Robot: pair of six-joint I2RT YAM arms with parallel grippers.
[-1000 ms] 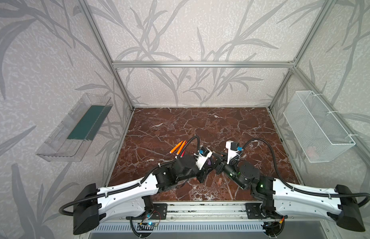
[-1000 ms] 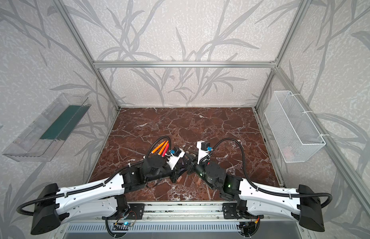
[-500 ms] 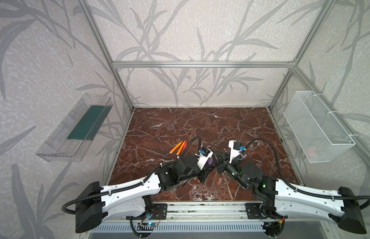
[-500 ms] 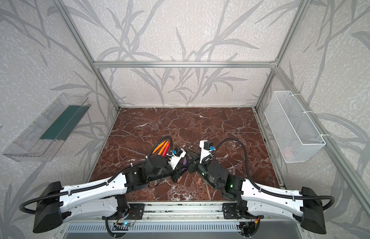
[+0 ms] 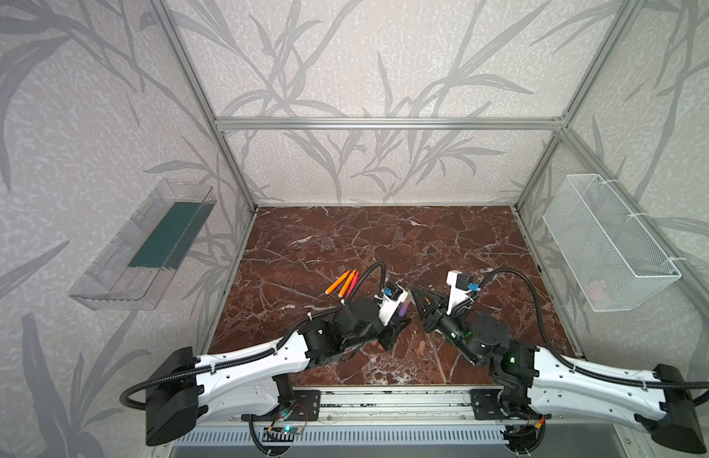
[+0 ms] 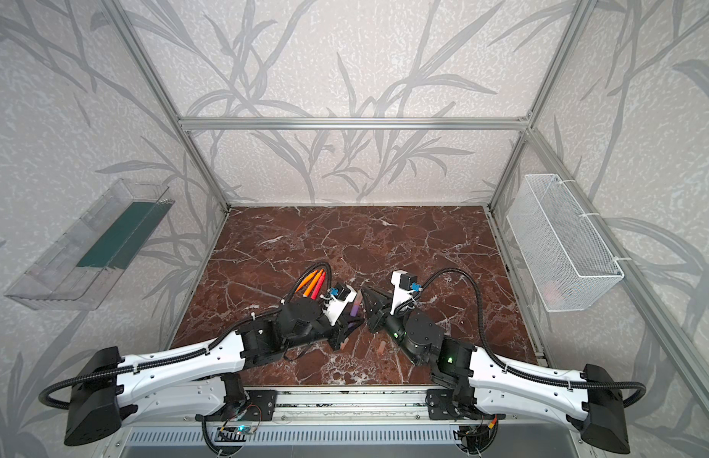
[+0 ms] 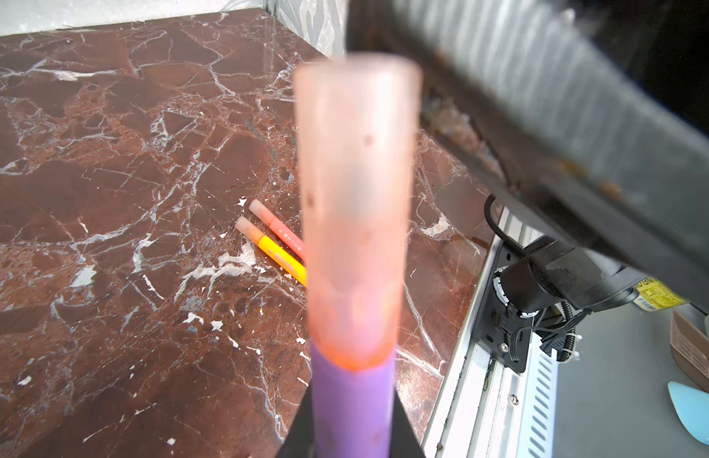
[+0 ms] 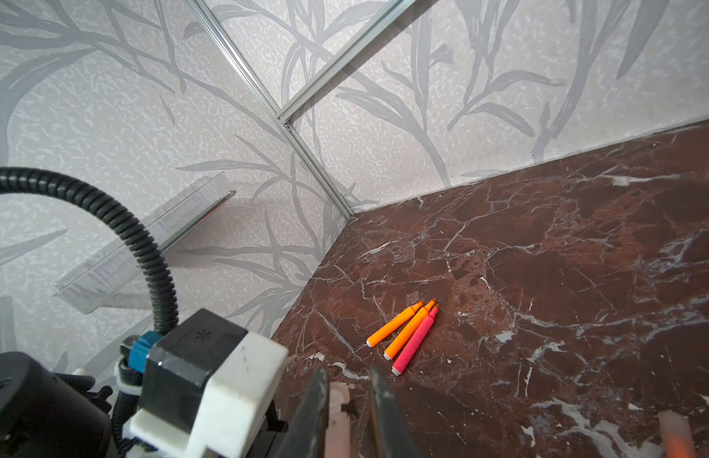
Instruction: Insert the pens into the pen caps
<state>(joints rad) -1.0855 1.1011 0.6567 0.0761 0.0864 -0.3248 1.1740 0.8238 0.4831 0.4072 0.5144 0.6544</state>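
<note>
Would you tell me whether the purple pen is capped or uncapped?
Capped: a translucent pink cap covers the end of the purple pen, overlapping its barrel.

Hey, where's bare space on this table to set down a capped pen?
Free: the marble table from the back wall to the three uncapped pens, and its right strip beside the wire basket. Crowded: front centre, around the loose cap.

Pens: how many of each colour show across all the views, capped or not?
Orange pens: 3
Red-pink pens: 2
Purple pen: 1
Total: 6
</note>
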